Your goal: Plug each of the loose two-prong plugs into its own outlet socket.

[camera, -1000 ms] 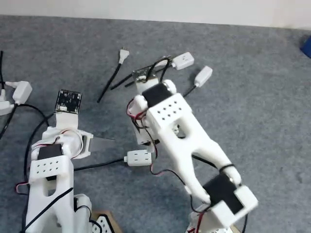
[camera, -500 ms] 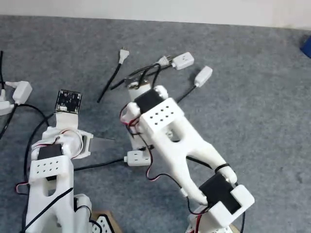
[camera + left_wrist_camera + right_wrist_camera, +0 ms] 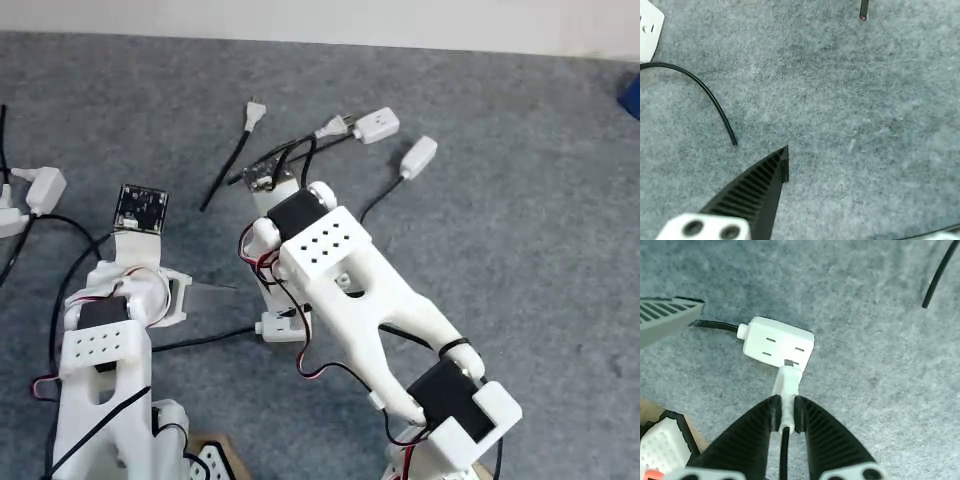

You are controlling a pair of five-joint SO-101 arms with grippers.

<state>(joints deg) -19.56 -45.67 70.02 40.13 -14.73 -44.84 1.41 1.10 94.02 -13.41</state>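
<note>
Here the right tool (image 3: 786, 404) pinches a slim white black-corded plug (image 3: 788, 380) against the white outlet (image 3: 775, 340).

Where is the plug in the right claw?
Right wrist view: the plug is clamped in the right claw, prongs meeting the white outlet; high view puts that outlet between the arms.

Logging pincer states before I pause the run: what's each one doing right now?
Left pincer: open, holding nothing.
Right pincer: closed on a white two-prong plug, at the outlet socket.
</note>
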